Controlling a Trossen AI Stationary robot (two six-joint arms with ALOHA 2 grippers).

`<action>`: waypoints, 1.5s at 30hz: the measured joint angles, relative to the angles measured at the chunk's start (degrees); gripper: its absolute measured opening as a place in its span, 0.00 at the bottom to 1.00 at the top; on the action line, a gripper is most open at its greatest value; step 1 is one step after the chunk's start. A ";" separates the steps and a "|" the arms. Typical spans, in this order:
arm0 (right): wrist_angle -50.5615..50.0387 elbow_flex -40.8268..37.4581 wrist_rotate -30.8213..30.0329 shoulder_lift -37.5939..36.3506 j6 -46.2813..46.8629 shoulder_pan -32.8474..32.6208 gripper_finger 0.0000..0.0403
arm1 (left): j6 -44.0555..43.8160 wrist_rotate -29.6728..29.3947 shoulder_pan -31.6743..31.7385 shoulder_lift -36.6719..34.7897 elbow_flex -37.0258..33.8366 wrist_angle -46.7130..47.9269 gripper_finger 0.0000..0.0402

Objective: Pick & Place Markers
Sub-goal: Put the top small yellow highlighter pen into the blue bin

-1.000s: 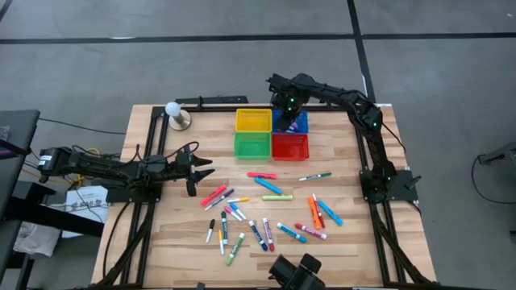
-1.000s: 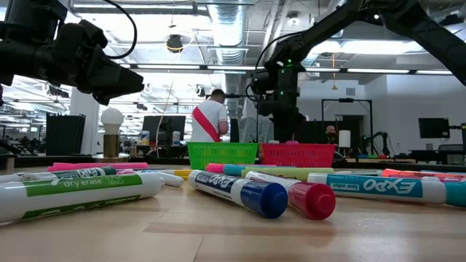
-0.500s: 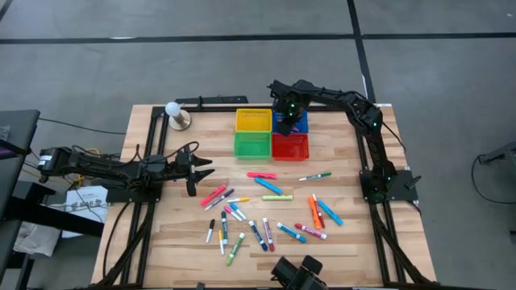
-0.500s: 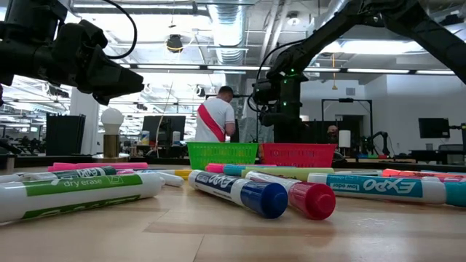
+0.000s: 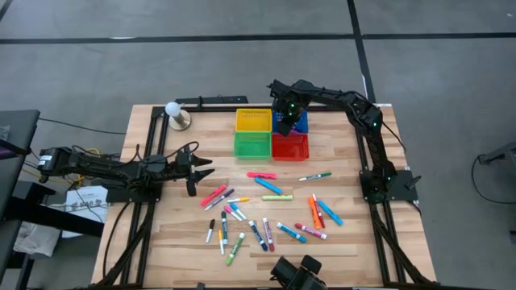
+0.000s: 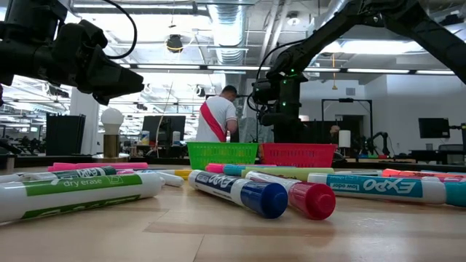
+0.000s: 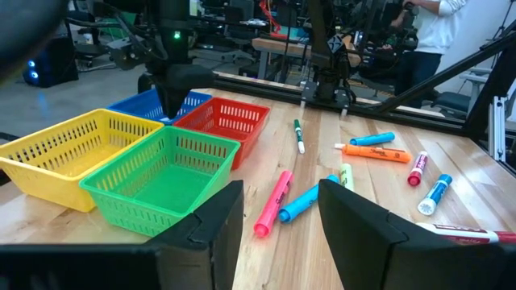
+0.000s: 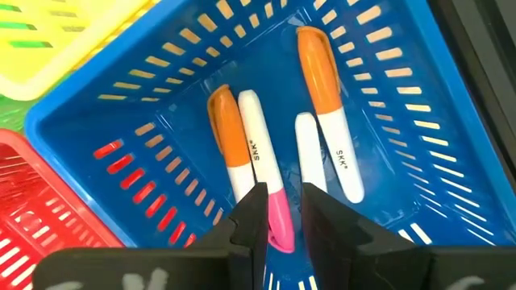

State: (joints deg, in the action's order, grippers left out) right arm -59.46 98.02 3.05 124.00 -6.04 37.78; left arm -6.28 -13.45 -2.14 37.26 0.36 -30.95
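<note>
1. Markers in the blue basket (image 8: 387,153): an orange-capped marker (image 8: 326,121), another orange one (image 8: 228,137) and a pink-tipped marker (image 8: 266,185) on its floor.
2. The right gripper (image 8: 282,211) has dropped lower over that basket, fingers now parting slightly around the pink tip: a release, I'd say.
3. Loose markers (image 5: 266,211) remain scattered on the table (image 5: 387,258).
4. The left gripper (image 7: 278,205) waits open, unchanged, near the pile.
</note>
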 joint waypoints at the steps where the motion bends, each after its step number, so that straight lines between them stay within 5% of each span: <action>1: 0.01 0.00 0.00 -0.01 0.00 0.00 0.17 | 0.00 0.00 0.01 0.00 0.00 -0.01 0.40; 13: -8.54 9.47 0.09 -1.00 1.51 -1.91 0.16 | 0.00 0.00 -0.01 0.00 0.00 0.01 0.40; 23: -12.10 12.92 0.00 -12.10 4.08 -8.63 0.16 | 0.00 0.00 0.00 0.00 0.00 -0.01 0.40; 33: -25.29 12.92 -1.06 -17.84 11.33 -19.05 0.16 | 0.00 0.00 0.01 0.00 0.00 -0.01 0.40; 45: -27.90 12.92 -4.59 -20.64 20.34 -33.59 0.16 | 0.00 0.02 -0.01 -0.02 0.00 -0.53 0.40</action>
State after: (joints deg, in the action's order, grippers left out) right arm -87.36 110.93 -1.54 103.36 14.30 4.19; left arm -6.28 -13.43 -2.15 37.23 0.36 -31.48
